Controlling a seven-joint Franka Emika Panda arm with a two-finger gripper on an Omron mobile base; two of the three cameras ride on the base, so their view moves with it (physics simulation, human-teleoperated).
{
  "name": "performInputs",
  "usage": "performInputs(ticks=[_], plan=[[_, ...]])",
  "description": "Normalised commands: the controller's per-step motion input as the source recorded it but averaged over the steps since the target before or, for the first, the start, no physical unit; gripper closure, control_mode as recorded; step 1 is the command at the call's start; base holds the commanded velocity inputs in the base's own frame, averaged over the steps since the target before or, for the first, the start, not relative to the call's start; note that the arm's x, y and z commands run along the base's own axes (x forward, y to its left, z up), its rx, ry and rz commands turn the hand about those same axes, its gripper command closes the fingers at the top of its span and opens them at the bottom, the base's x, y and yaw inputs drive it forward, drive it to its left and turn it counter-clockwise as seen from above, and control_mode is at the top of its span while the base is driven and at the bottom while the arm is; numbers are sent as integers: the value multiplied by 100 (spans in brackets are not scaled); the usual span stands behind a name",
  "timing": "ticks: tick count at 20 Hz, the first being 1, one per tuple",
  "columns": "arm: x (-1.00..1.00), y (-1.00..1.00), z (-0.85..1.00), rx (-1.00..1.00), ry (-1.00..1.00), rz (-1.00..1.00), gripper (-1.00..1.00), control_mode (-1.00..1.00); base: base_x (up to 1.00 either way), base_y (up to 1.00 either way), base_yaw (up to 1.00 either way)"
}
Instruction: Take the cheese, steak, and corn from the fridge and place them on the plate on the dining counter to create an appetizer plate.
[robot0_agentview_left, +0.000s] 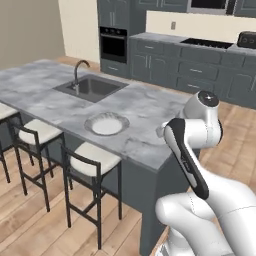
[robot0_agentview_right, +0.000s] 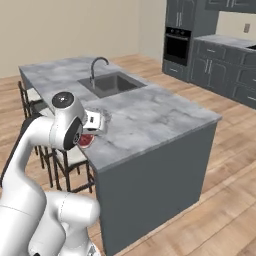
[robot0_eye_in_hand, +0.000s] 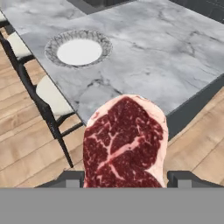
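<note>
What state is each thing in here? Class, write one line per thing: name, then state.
steak: held in the gripper, off the counter.
gripper: shut on the steak.
plate: bare, resting flat on the dining counter.
sink: no water running, basin looks bare.
oven: door closed.
stools: pushed in beside the dining counter.

No readable text, labels, brands, numbers or signs anywhere

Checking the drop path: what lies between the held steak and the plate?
In the hand view, just bare marble of the dining counter separates the steak from the plate.
</note>
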Motion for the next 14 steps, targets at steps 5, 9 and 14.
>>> performInputs(ticks=[5, 9, 14], plan=[[0, 0, 0, 0, 0, 0, 100, 100, 38, 88, -41], [0, 0, 0, 0, 0, 0, 100, 100, 30, 100, -42], [0, 0, 0, 0, 0, 0, 100, 100, 24, 100, -42]])
